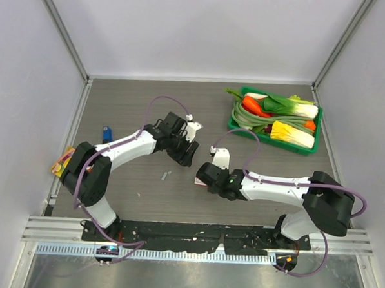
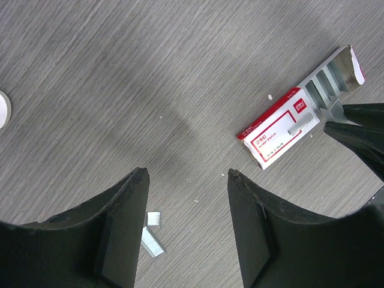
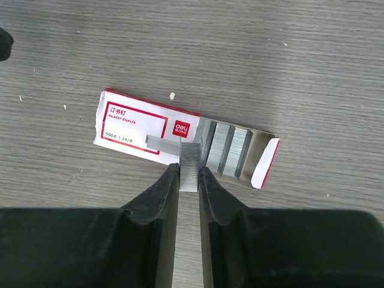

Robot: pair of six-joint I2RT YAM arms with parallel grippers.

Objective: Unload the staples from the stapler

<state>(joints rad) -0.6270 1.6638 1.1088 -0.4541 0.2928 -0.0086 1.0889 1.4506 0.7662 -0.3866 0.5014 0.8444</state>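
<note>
Although both grippers are busy around the little white-and-red box (image 3: 135, 123), the blue stapler (image 1: 106, 134) lies well apart from it, far off to the box's left by the left edge of the table (image 1: 149, 103). An orange snack packet (image 1: 62, 162) sits even closer to that edge. From above, the stapler's long axis looks to run away from the arm bases, though it is so small in that view that I can't say whether it lies shut or hinged open. The left gripper (image 2: 187, 174) hangs just left of the box with its jaws spread wide and nothing between them. 2 short bits of loose staples (image 2: 153, 235) lie on the table just to the left of it, toward the arm bases. The right gripper (image 3: 189, 171) is at the box's open end, pinched tight on a short staple strip (image 3: 190, 157) over the pulled-out tray, where about 3 more rows sit. A green basket (image 1: 235, 122) of vegetables stands well off to the box's right. By my reckoning the stapler is the left arm's to fetch. That arm is empty and on the stapler's side of the box, so the reach goes leftward from the box. The fingers would do best closing across the stapler's narrow width rather than along its length.
</note>
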